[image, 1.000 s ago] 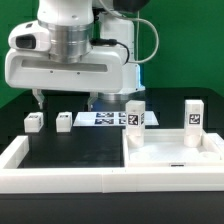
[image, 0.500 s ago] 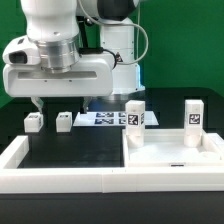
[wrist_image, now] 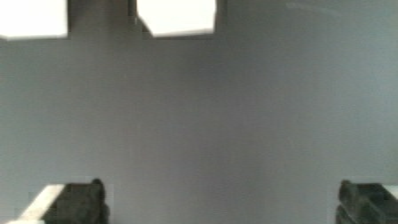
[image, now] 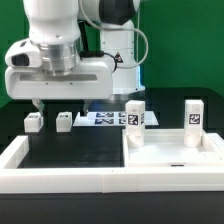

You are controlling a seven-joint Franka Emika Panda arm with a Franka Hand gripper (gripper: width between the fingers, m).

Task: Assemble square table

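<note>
The white square slab (image: 176, 156) lies at the exterior view's right, with two tagged white legs (image: 134, 116) (image: 192, 115) standing upright on it. Two more small tagged legs (image: 33, 122) (image: 65, 121) lie on the black surface at the left. My gripper (image: 63, 102) hangs open and empty just above and behind these two loose legs, touching neither. In the wrist view the dark fingertips (wrist_image: 71, 205) stand wide apart over the bare surface. The gripper (wrist_image: 221, 205) holds nothing, and the two loose legs (wrist_image: 36, 18) (wrist_image: 178, 15) show as white shapes at the picture's edge.
The marker board (image: 105, 118) lies flat behind the loose legs, between them and the slab. A long white rail (image: 70, 182) borders the black surface at the front and left. A green backdrop stands behind.
The arm has moved slightly lower, over the two loose legs. The gripper stays open. The legs and slab have not moved.
</note>
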